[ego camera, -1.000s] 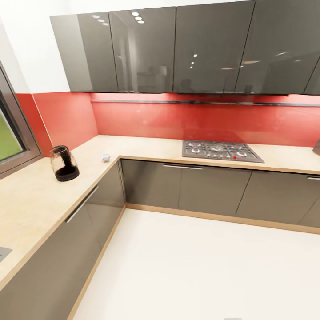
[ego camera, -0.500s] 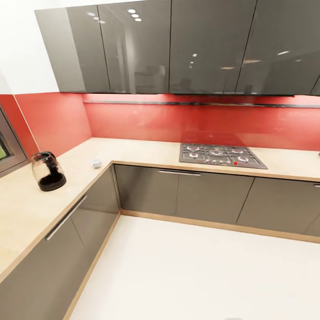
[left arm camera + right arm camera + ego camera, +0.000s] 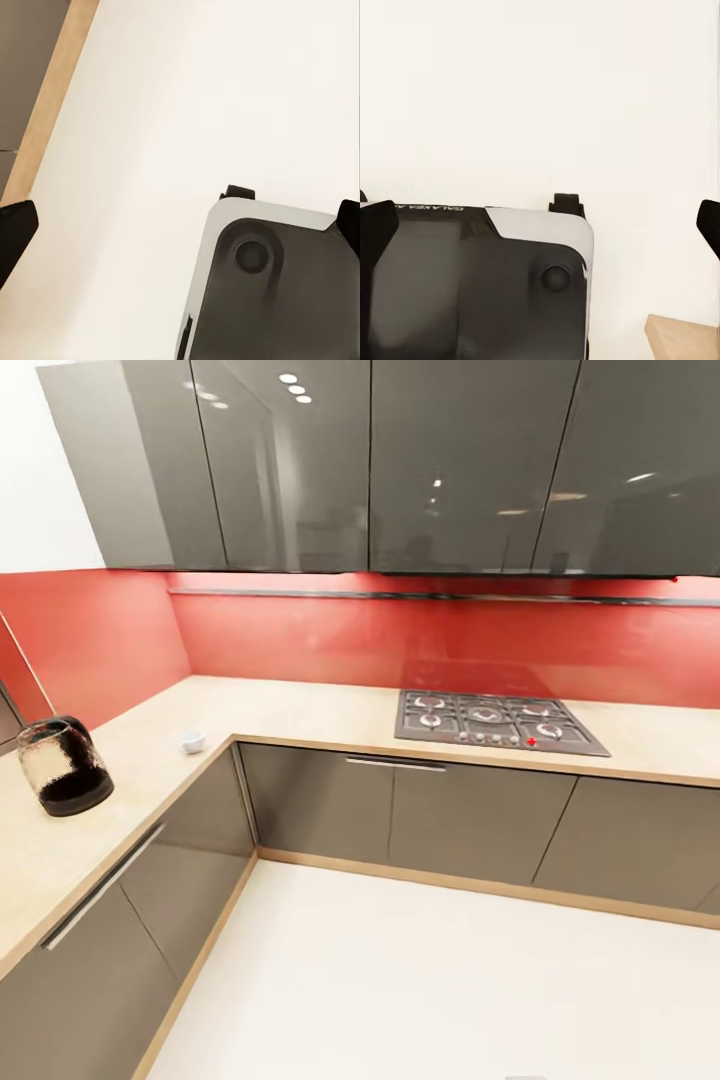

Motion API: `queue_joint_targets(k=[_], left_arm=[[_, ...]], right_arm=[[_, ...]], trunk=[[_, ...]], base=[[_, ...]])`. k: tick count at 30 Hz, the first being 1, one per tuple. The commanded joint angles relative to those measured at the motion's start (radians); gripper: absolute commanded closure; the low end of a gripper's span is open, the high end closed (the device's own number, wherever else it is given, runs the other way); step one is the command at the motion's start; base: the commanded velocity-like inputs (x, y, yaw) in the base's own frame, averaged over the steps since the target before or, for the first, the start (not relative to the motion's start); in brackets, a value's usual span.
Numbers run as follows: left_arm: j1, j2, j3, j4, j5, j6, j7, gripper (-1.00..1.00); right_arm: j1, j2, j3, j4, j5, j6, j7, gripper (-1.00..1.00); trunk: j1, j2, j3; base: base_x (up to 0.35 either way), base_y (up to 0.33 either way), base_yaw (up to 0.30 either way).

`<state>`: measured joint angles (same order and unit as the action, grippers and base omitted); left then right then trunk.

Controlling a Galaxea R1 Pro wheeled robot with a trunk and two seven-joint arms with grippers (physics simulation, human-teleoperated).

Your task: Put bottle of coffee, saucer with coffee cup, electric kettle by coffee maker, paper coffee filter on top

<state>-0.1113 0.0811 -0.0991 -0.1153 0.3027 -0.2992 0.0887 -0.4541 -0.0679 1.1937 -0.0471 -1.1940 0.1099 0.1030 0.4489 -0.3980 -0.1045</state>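
Two task things seen on countertop (image 3: 300,710): kettle (image 3: 65,765) at 9 o'clock, cup (image 3: 192,741) nearer the corner, well apart, awaiting pickup; both grippers (image 3: 180,217) (image 3: 540,217) spread wide, holding nothing, hanging over pale floor (image 3: 450,980) in transit

Bright, soft-focus render; glossy ceiling-light reflections

Left wrist camera gives me my dark grey rounded-corner base plate with pale grey rim (image 3: 285,300); one round recessed screw boss (image 3: 252,255) near its corner; a small black tab (image 3: 240,192) on the edge; black fingertips (image 3: 13,229) at both frame sides. Right wrist camera: the same dark plate (image 3: 472,285), white mirrored lettering along its edge, unreadable; round boss (image 3: 556,278); black tab (image 3: 566,204).
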Motion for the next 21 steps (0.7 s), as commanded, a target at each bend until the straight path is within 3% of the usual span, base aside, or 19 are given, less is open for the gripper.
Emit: queue_joint_targets(k=[1,21], left_arm=[[-0.001,0.000,-0.009,0.000,0.006,-0.003,0.005,-1.00],[-0.001,0.000,-0.009,0.000,0.006,-0.002,0.005,-1.00]], right_arm=[[-0.001,-0.001,0.007,-0.002,-0.009,0.004,0.001,-1.00],[-0.001,0.000,0.008,-0.002,-0.009,0.004,0.002,-1.00]], trunk=[[0.001,-0.002,-0.002],[0.001,-0.002,-0.002]], base=[[0.302,-0.135,0.000],[0.304,-0.111,0.013]])
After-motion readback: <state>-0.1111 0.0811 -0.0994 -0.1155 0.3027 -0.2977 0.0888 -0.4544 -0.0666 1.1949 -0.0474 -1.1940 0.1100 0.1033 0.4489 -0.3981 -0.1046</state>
